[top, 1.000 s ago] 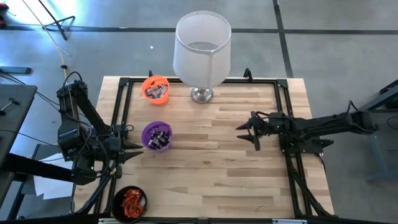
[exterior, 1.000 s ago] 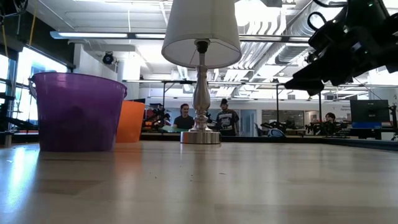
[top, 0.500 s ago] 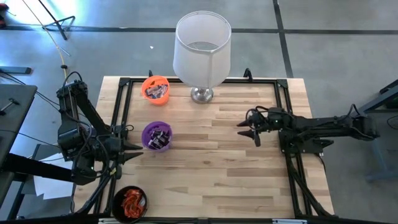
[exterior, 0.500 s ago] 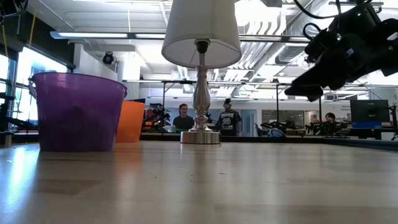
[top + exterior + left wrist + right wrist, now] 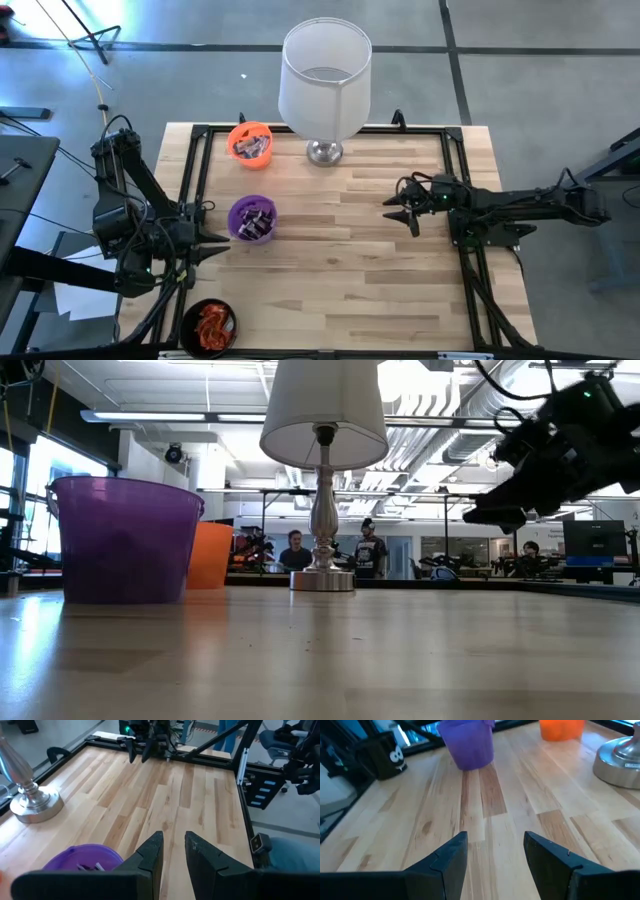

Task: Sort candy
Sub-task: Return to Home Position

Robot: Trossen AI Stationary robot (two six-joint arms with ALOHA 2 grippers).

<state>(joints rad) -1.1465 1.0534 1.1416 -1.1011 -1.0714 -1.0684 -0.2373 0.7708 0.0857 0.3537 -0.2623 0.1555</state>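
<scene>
Since 1 second ago the right gripper (image 5: 399,214) has drawn back a little toward its own edge of the desk (image 5: 350,290) and, in the low view, has sunk lower, yet it hangs clear above the wood. Its 2 fingers (image 5: 451,851) are about half open with only bare boards between them, and it holds nothing. Straight ahead of it, well apart across the desk, stands the purple cup (image 5: 252,219) with dark candy (image 5: 254,226) inside. Farther off and to one side of that line is the orange cup (image 5: 250,142), which holds silver-blue candy (image 5: 253,148). Closer to the right gripper, on the same side as the orange cup, is a lamp (image 5: 325,80) with a white shade and a shiny metal foot. The left gripper (image 5: 215,245) has not shifted. It waits at the opposite edge with its tips just beside the purple cup, its fingers (image 5: 154,846) parted by a narrow gap and gripping nothing. Behind the left gripper and to its side, at the desk's corner beside that arm's base, the black cup (image 5: 208,325) holds orange-red candy (image 5: 212,322). No sweet lies loose on the boards between the 2 grippers. Beyond the lamp, the low view shows 2 people (image 5: 293,548) in the room.
</scene>
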